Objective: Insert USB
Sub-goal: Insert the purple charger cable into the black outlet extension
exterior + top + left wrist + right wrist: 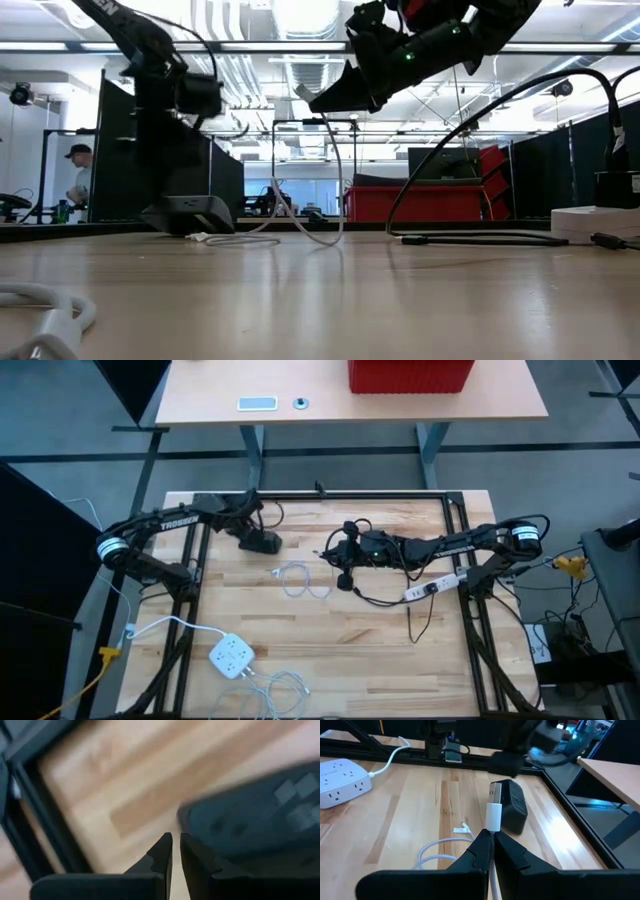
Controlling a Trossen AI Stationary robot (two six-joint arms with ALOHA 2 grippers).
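Item: I am lining the right gripper, clenched on the USB plug, toward the black hub at its 12 o'clock, beside the closed left gripper, keeping the plug square to the port.

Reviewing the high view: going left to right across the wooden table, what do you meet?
White power strip → left pincer on the dark block → loose white cable → right pincer → second white power strip.
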